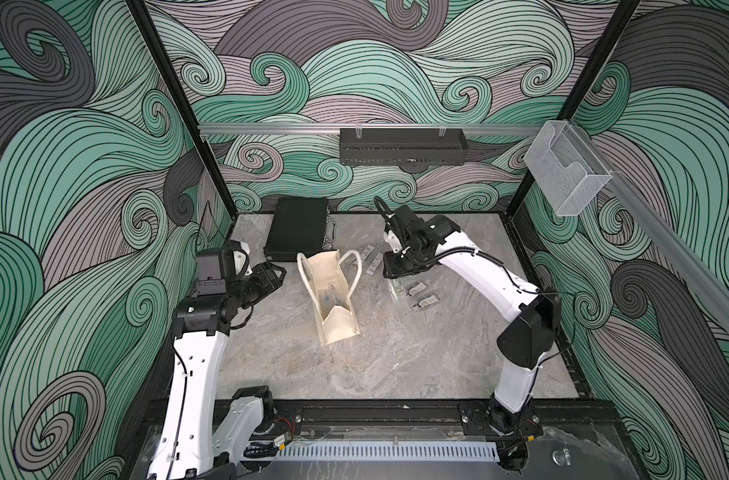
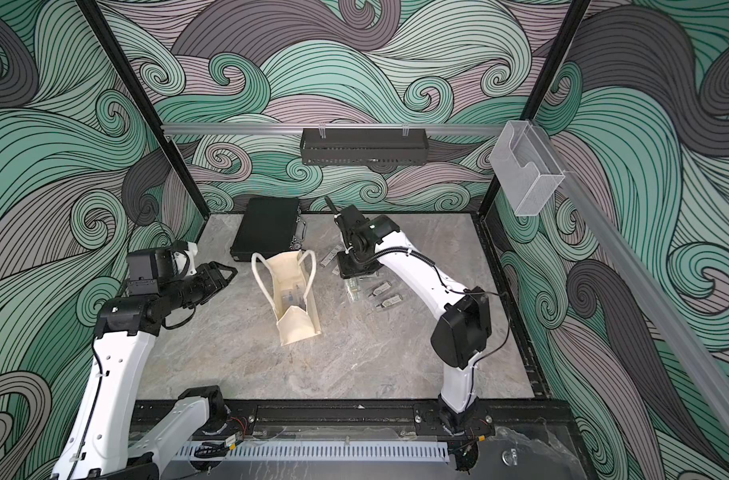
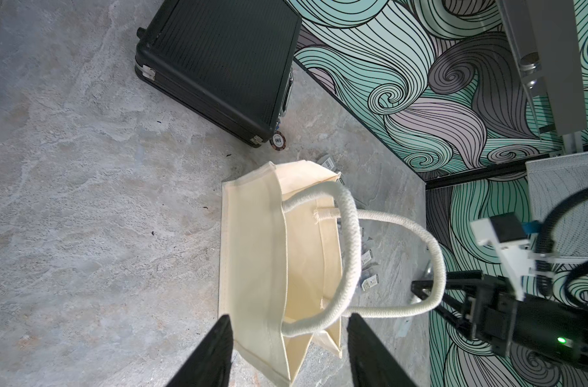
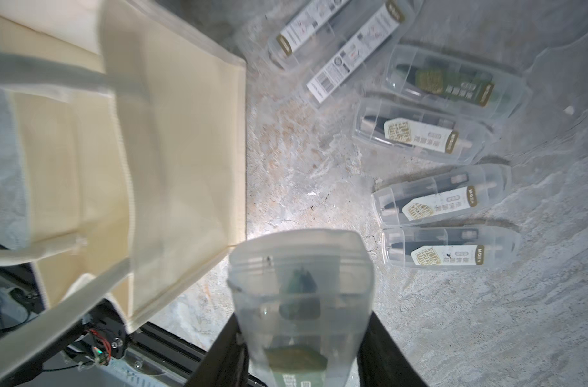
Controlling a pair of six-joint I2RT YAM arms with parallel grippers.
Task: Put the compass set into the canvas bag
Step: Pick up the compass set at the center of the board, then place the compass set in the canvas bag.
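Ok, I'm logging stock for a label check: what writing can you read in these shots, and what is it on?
"100": on the round chip beside the black case.
"M&G", probably: on the label end of a compass box lying loose.
Chinese print and barcodes on the other boxes: too blurred to read.
Label on the held box: unreadable.
No writing seen on the bag.

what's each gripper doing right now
Left gripper: open, holding nothing.
Right gripper: shut on a compass set.
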